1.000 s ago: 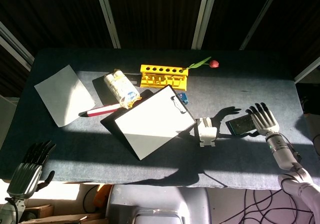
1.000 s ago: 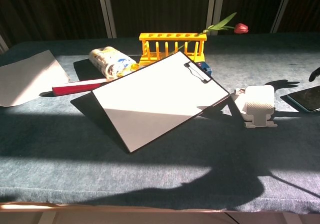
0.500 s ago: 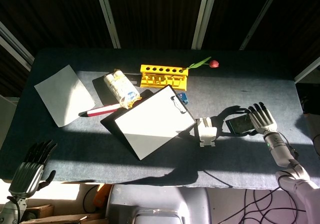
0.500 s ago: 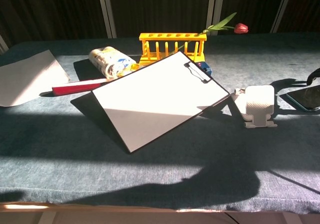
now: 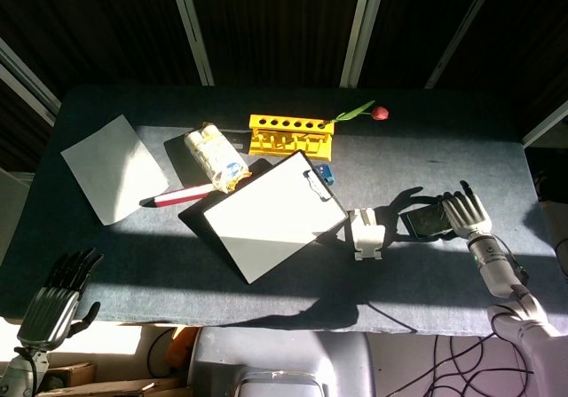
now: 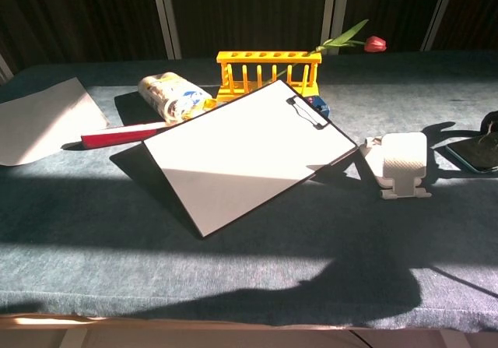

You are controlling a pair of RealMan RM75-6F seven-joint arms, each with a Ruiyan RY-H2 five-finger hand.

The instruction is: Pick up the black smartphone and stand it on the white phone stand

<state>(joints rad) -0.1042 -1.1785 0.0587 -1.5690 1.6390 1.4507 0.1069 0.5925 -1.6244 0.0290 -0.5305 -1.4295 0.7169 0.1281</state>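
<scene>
The black smartphone (image 5: 424,222) (image 6: 472,156) lies flat on the table at the right. Just left of it the white phone stand (image 5: 365,231) (image 6: 405,161) is upright and holds nothing. My right hand (image 5: 463,210) (image 6: 491,126) is over the phone's right end, fingers apart and bent down onto it; the phone still lies on the cloth. The chest view shows only the fingertips at the frame's edge. My left hand (image 5: 55,297) is raised at the table's front left edge, fingers extended, holding nothing.
A clipboard (image 5: 266,215) (image 6: 241,149) with white paper lies tilted mid-table, close to the stand's left. Behind it are a yellow tube rack (image 5: 291,135), a tulip (image 5: 379,113), a snack bag (image 5: 216,157) and a red pen (image 5: 182,196). A paper sheet (image 5: 111,168) lies far left.
My right hand has lowered and drawn its fingers in over the phone's right end. The phone, the stand and my left hand have stayed put.
</scene>
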